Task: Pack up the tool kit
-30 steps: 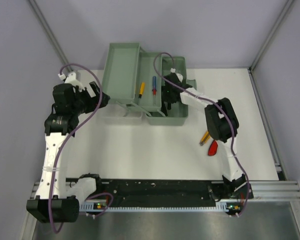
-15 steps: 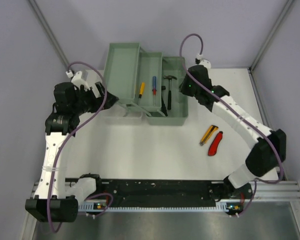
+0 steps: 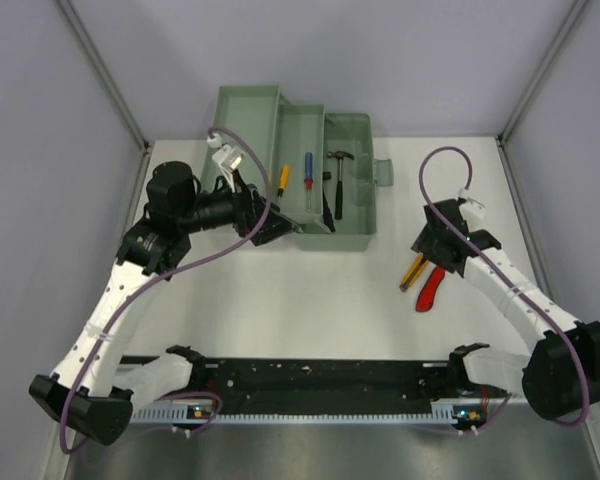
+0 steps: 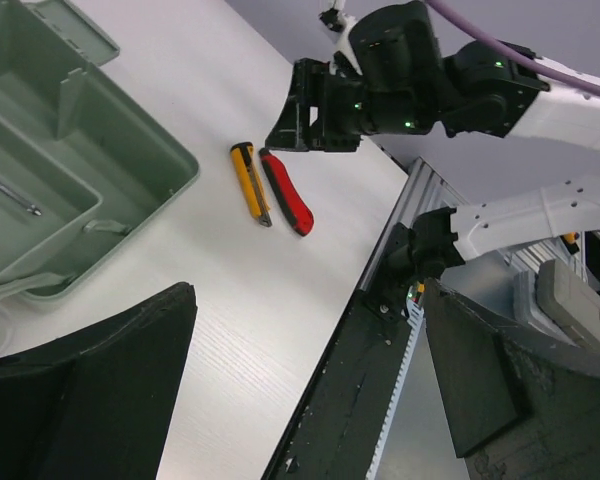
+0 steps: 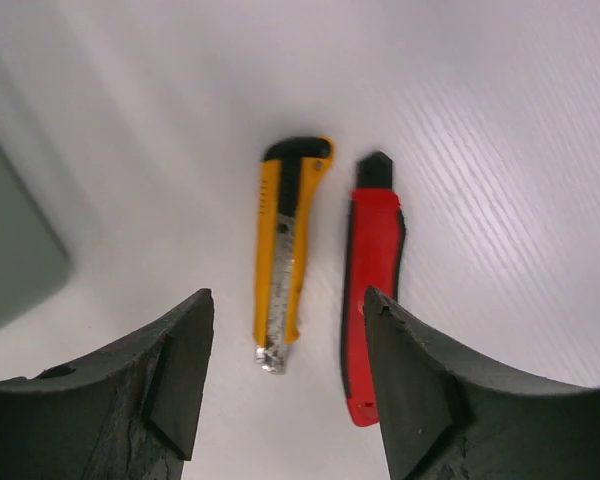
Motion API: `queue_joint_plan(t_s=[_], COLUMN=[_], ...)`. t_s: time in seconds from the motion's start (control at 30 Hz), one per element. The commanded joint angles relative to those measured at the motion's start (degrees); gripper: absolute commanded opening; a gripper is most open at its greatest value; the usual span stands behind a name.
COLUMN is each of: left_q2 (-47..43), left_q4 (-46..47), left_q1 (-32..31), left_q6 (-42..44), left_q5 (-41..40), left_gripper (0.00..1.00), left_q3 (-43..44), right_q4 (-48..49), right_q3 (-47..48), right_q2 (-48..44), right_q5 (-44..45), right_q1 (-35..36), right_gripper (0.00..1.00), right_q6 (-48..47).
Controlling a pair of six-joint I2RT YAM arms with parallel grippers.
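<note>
"Toolbox first. Where does it sit?"

"At the far middle of the bench, lid off to the side and its fold-out trays swung open toward the left. In it lie a yellow-handled screwdriver, a blue and red screwdriver and a small hammer."

"And the cutters?"

"Both out on the bench, right of the toolbox and apart from it. The yellow cutter and the red cutter lie side by side, nearly parallel, just not touching."

"What about the right fingers?"

"Partly open above the two cutters, nothing between them. From the wrist camera the yellow cutter lies in the gap, and the red one runs close along the inner edge of one finger. The tips do not touch the bench."

"Left fingers?"

"Wide apart and holding nothing. From above they are at the near left edge of the toolbox, by the front of the trays. They do not touch the plastic."
</note>
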Motion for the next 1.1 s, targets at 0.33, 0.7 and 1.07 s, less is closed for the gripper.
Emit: queue_joint_plan(t_s=[0.33, 0.7, 1.07], left_q2=[2.3, 3.1, 3.8], left_q4=[3.6, 3.0, 5.0], left_q1=[-4.1, -4.1, -4.1], left_q6=[6.0, 6.0, 2.8], left_q5=[1.9, -0.9, -0.4], left_gripper=[0.98, 0.98, 0.98], left_q3=[-0.1, 0.0, 0.4], right_q4=[-0.5, 2.3, -0.9], right_q3=[-7.8, -8.7, -1.2], right_q2=[9.5, 15.4, -4.5], right_q5=[1.3, -0.7, 2.8], right_q1=[-6.8, -8.1, -8.0], right_gripper=[0.58, 0.4, 0.0], right_q6=[7.7, 8.8, 4.2])
